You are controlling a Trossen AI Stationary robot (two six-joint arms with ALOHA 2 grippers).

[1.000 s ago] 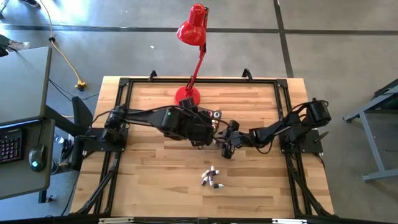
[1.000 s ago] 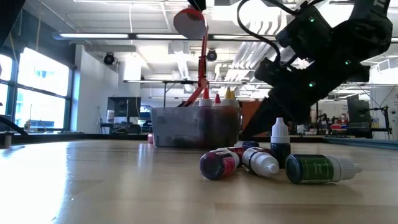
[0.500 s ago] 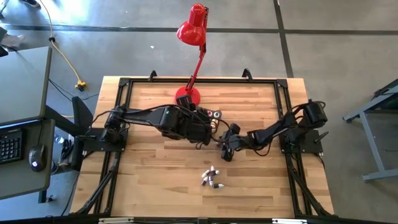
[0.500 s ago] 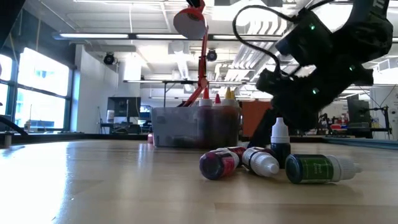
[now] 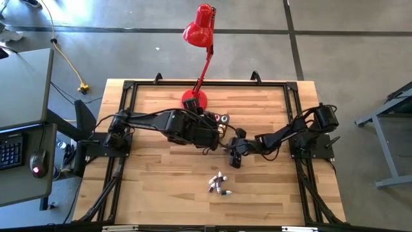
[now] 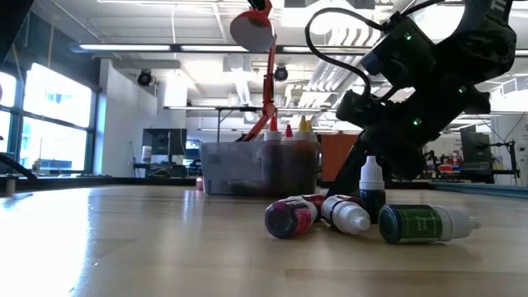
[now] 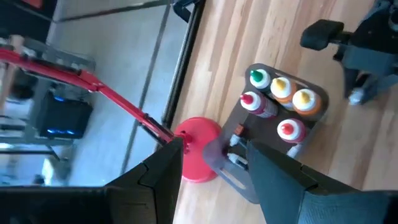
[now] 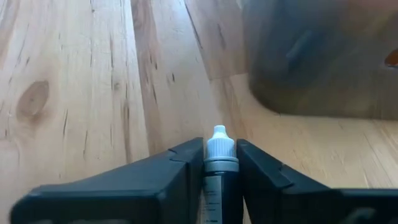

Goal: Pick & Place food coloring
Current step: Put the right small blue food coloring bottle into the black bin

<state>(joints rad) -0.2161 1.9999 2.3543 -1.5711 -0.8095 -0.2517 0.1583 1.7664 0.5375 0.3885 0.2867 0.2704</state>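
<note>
The left arm reaches from the table's left side toward the centre, and its gripper (image 5: 212,138) hangs above the grey tub (image 7: 281,127). In the left wrist view its two dark fingers (image 7: 165,180) stand well apart with nothing between them. The tub sits just beside the round base of the red desk lamp (image 5: 194,100) and holds several upright food coloring bottles (image 7: 281,87) with green, orange, yellow and red caps.

Nearer the front edge of the wooden table (image 5: 154,187), a small cluster of loose bottles (image 5: 219,185) lies on the bare boards. In the low view a maroon one (image 6: 290,218), a white-capped one (image 6: 346,214) and a dark green one (image 6: 425,223) lie on their sides, touching or nearly so; one white-capped bottle (image 6: 371,188) stands upright just behind them, not the one being held.

The right gripper (image 5: 235,154) sits just right of the tub, low over the table. Its jaws are clamped on a small white-capped bottle (image 8: 220,163), held upright between the fingers (image 8: 174,177).
</note>
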